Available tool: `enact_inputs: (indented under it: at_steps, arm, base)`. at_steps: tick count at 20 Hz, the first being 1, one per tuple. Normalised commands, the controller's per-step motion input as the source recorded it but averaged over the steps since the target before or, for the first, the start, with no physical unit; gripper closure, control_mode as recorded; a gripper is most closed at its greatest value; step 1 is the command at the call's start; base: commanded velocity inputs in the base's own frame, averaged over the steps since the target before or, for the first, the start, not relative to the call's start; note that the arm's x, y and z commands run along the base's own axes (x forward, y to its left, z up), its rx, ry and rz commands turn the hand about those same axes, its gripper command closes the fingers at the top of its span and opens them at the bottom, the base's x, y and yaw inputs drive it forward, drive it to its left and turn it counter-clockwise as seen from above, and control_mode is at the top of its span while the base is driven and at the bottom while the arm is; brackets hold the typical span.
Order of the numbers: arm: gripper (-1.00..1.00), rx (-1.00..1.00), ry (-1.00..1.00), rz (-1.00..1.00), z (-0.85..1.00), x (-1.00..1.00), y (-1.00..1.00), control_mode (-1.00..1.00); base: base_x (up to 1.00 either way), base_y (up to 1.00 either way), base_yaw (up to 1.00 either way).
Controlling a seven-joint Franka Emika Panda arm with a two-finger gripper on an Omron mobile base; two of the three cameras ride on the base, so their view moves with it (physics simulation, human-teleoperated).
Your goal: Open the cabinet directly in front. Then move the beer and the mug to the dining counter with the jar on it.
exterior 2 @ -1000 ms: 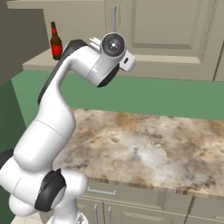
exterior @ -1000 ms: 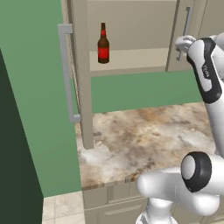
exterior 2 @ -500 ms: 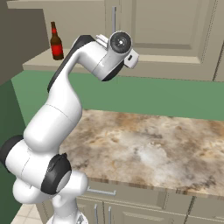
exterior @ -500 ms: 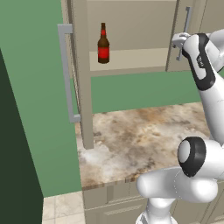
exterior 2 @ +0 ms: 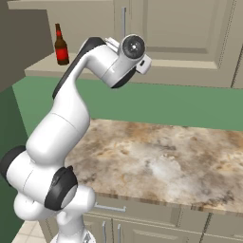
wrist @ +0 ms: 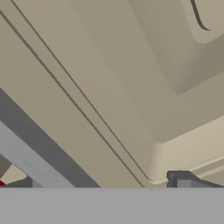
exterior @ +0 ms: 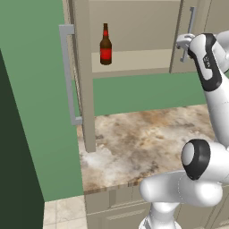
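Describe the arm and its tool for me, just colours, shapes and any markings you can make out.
The arm is glossy white with rounded, tube-like links and dark grey to black bands at its joints. One round joint cap near the wrist is dark grey with a small light centre. The tool shows two small dark grey, blocky fingertips. No cables are visible, but there is small white lettering on the dark band near the wrist.

The cabinet runs off the top edge in both base views. Its right door, just behind the gripper, hides the shelf there. The gripper's fingertips are hidden by the wrist.
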Motion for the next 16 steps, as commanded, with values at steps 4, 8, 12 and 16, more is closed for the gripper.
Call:
enact_inputs:
  at_steps: [4, 8, 12, 16]
  arm:
    - [1.0, 0.0, -0.01, -0.01, 0.0, 0.1, 0.0, -1.0]
    - [1.0, 0.0, -0.05, -0.06, 0.0, 0.13, 0.0, -1.0]
    - [1.0, 0.0, -0.07, -0.05, 0.0, 0.14, -0.09, -1.0]
    - [1.0, -0.05, -0.07, -0.03, 0.0, 0.17, -0.02, -1.0]
  base:
    - [0.0, 0.0, 0.0]
    - [0.0, 0.0, 0.0]
    - [0.0, 0.0, 0.0]
    - [0.0, 0.0, 0.0]
